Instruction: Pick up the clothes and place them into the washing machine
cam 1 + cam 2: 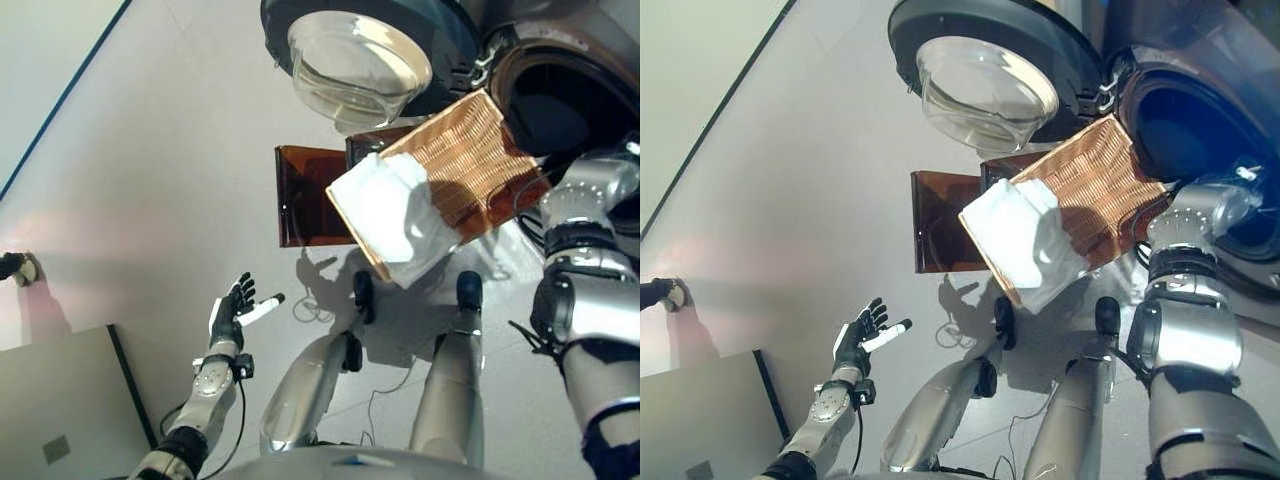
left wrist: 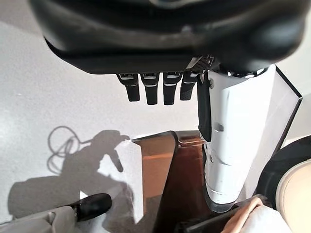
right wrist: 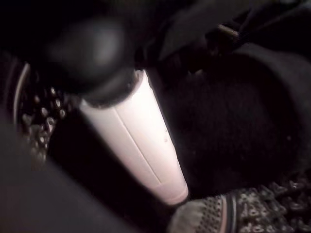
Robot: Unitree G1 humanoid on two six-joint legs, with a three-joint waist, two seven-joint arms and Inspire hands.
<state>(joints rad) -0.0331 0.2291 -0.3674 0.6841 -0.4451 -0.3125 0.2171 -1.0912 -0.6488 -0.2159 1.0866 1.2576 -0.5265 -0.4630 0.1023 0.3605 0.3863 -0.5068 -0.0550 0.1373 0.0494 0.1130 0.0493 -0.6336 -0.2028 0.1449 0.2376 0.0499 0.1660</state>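
My right hand [image 3: 131, 145] was inside the washing machine [image 1: 1200, 130], past its open door [image 1: 985, 80]; I could not tell whether its fingers were open or closed. My left hand [image 1: 235, 312] hung open over the floor, idle, well left of the work. White clothes [image 1: 395, 215] lay in the woven basket [image 1: 480, 165], resting beside the machine's mouth, likely for emptying by hand. Something dark lay in the drum, too dim to name.

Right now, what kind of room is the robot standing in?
Probably a laundry area. A front-loading washing machine stands with its round glass-windowed door swung open, and a woven brown wicker basket holding a white cloth rests at the machine's mouth, above the plain pale floor.
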